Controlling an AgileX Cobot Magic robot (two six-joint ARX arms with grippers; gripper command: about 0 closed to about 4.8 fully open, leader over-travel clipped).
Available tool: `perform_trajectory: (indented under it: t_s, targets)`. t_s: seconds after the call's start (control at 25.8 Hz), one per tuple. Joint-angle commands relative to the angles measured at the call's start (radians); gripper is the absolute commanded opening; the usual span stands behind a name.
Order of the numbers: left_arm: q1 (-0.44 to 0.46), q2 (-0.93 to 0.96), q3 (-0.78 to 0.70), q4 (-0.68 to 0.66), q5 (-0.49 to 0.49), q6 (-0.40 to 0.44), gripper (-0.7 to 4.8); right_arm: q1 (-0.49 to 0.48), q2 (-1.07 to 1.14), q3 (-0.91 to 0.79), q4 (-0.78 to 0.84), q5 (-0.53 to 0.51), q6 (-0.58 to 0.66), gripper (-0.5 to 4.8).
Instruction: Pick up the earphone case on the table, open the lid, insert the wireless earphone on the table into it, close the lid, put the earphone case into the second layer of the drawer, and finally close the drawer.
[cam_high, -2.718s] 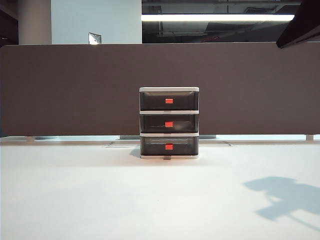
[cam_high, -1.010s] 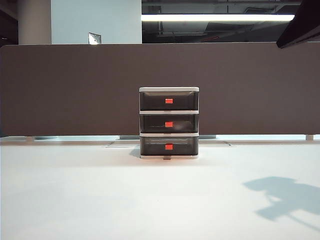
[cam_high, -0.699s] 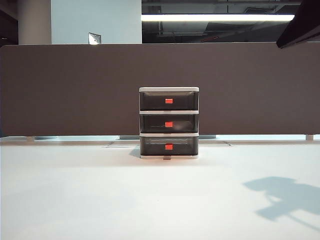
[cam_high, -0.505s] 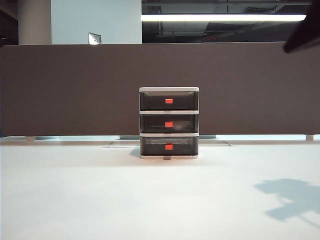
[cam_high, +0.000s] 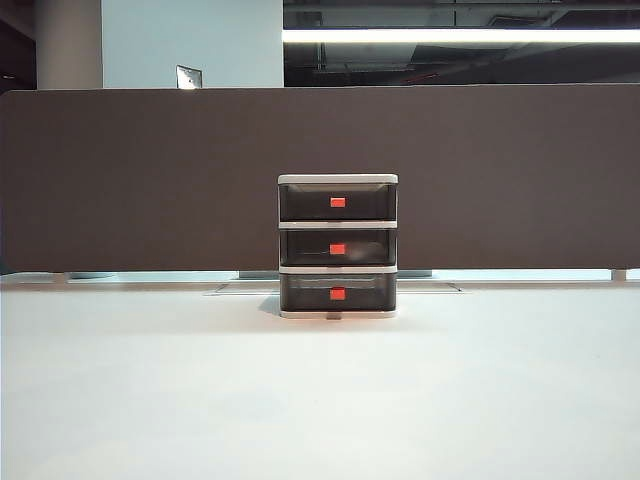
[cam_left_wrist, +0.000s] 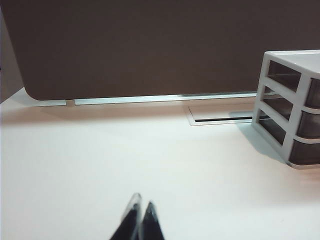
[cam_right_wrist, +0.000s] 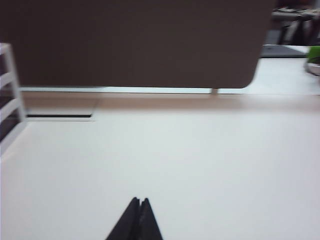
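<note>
Left side first: my left gripper (cam_left_wrist: 139, 220) is nearly closed, fingertips not quite together, probably with something thin between them, hovering low over bare table (cam_left_wrist: 125, 160) at the near left. It's well apart from the drawer (cam_left_wrist: 292, 107), which sits off to its right with the white frame's open side bays facing it.

Centre, exterior view: drawer (cam_high: 338, 247) stands upright at the far middle of the table (cam_high: 320, 400), right in front of the dark partition (cam_high: 150, 180). All three tiers look pushed in flush, red-orange tab on each. The second layer of the drawer (cam_high: 338, 248) is shut; smoky front is too dark for me to tell what's inside. A thin slot in the tabletop (cam_left_wrist: 222, 119) lies just behind the cabinet.

I can't see the earphone case or the earphone in any view.

Right side: my right gripper (cam_right_wrist: 139, 220) is clenched and empty, over bare table at the near right, picture slightly blurred. Drawer frame edge (cam_right_wrist: 10, 100) shows off to its left, well apart. Neither arm appears in the exterior view
</note>
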Motion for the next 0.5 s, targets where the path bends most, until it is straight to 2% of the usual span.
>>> perform_trajectory:
  t_s: [0.04, 0.08, 0.23, 0.5]
  targets:
    - [0.001, 0.001, 0.0, 0.013, 0.002, 0.003, -0.06, -0.05, -0.101, -0.057, 0.021, -0.003, -0.002, -0.01]
    - [0.001, 0.001, 0.0, 0.013, 0.002, 0.003, -0.06, -0.063, -0.1, -0.076, 0.038, -0.004, -0.002, -0.01]
    - [0.001, 0.001, 0.0, 0.013, 0.002, 0.003, -0.06, -0.09, -0.098, -0.097, 0.04, -0.125, -0.002, -0.01]
    - [0.001, 0.001, 0.0, 0.013, 0.002, 0.003, -0.06, -0.09, -0.098, -0.097, 0.051, -0.134, -0.002, -0.01]
